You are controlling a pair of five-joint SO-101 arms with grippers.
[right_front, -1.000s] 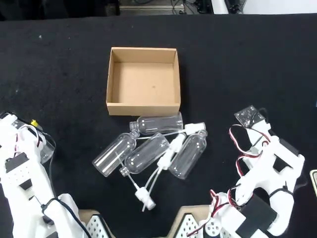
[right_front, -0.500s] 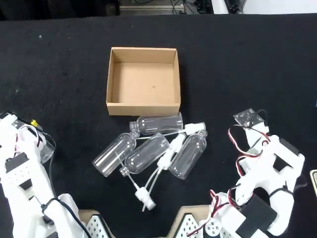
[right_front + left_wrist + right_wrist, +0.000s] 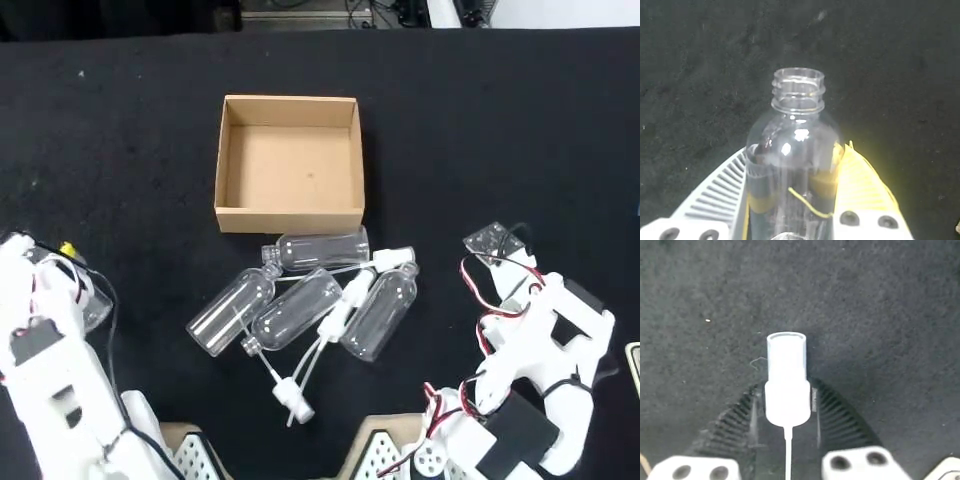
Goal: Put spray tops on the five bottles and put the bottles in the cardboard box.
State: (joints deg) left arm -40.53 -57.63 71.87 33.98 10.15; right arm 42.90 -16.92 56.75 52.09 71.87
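This looked like a robotics lab or workshop: a table (image 3: pixel 520 120) draped in black cloth, a white left arm (image 3: pixel 45 380) and right arm (image 3: pixel 545 340) with exposed wiring at its near edge, loose cables (image 3: pixel 372 12) past its far edge.

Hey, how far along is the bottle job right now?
Nothing looks finished: the cardboard box is empty. In hand: the left gripper holds an uncapped bottle, and the right gripper holds a spray top, the two arms well apart. Left to do: cap that bottle, cap the four bottles lying beside the box among loose spray tops, and box all five.
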